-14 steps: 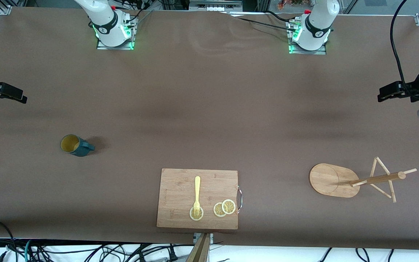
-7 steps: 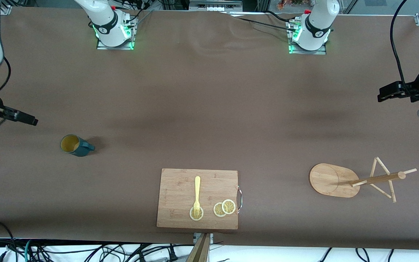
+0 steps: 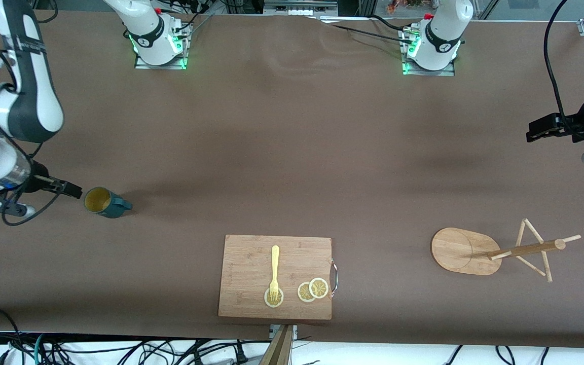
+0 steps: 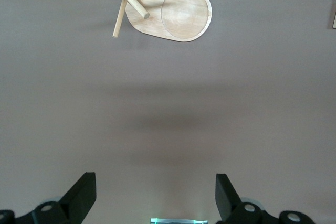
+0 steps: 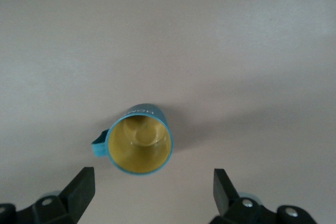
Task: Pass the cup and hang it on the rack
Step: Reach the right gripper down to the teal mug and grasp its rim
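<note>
One cup (image 3: 103,202) upright beside right gripper (image 3: 71,190), one rack (image 3: 495,251); both grippers' jaws open.

White-shelled Franka arms with black joint bands rise from metal base plates lit green; black cables trail from them. The right tool (image 3: 71,190) and left tool (image 3: 538,133) end in matte-black fingers (image 5: 81,187) with small screws.
</note>
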